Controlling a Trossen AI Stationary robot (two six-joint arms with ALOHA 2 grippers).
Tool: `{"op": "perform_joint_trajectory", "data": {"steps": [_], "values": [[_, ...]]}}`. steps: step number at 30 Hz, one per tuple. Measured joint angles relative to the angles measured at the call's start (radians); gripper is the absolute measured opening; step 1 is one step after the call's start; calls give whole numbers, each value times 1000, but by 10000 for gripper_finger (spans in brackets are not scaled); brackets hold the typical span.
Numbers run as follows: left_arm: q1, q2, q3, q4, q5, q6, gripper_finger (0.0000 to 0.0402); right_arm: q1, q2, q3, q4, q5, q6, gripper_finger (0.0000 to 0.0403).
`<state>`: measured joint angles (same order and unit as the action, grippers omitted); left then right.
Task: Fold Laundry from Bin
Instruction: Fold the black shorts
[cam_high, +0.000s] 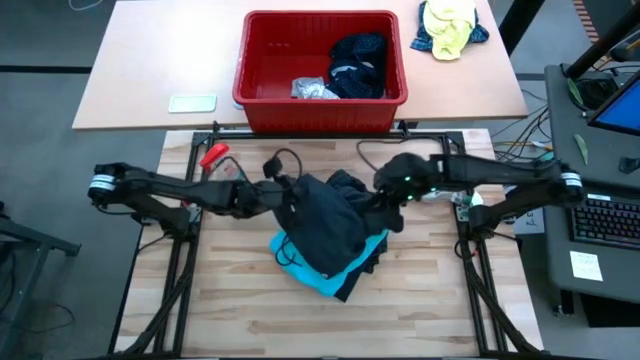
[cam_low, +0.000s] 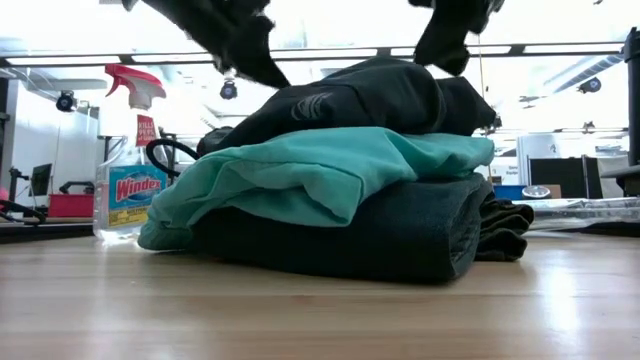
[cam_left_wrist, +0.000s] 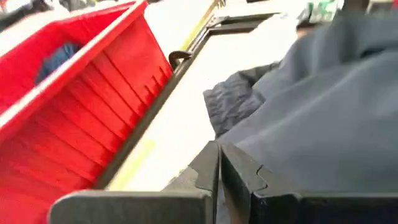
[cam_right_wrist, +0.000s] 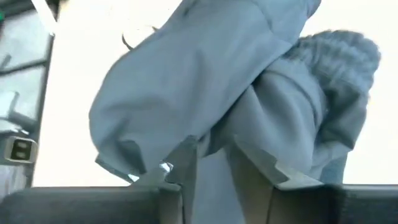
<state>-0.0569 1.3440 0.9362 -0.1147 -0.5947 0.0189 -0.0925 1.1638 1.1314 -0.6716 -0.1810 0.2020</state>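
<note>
Item: dark grey garment (cam_high: 325, 225), draped as the top layer of a stack at the middle of the wooden table (cam_high: 420, 310), over a turquoise garment (cam_high: 345, 262) and a darker folded piece (cam_low: 400, 235) beneath.

Position relative to grippers: the garment is bracketed from both sides. The left gripper (cam_high: 283, 192) is found at its left upper edge, fingers fully clenched, with grey cloth lying right against them in the left wrist view; whether cloth is actually pinched cannot be told. The right gripper (cam_high: 392, 205) is found at the right edge, its jaws narrowed around a fold of the same garment.

Long axis: judged to run across the table, from one gripper to the other, both about equally near.

Remaining stock: further laundry (cam_high: 358, 65) is held in the red bin (cam_high: 255, 60) on the far table, well apart.
</note>
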Motion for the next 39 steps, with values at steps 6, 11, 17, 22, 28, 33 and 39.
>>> {"op": "perform_joint_trajectory", "data": {"steps": [6, 11, 17, 22, 28, 33, 39], "values": [[-82, -30, 46, -141, 105, -318, 0, 12, -37, -21, -13, -3, 27, 162], [-209, -6, 46, -144, 200, -524, 0, 19, -11, -53, -16, -14, 78, 226], [-257, -3, 89, -222, 195, -552, 30, 18, 37, -53, 7, -36, 81, 288], [-241, 1, 149, -327, 182, -609, 84, 18, 86, -53, 27, -36, 67, 315], [-240, 29, 184, -349, 102, -612, 154, 18, 123, -53, 104, -37, 22, 322], [-241, 62, 195, -367, 55, -605, 191, 18, 150, -46, 137, -36, -6, 311], [-225, 76, 199, -367, -67, -546, 198, 20, 186, -9, 139, -37, -40, 288]]}}
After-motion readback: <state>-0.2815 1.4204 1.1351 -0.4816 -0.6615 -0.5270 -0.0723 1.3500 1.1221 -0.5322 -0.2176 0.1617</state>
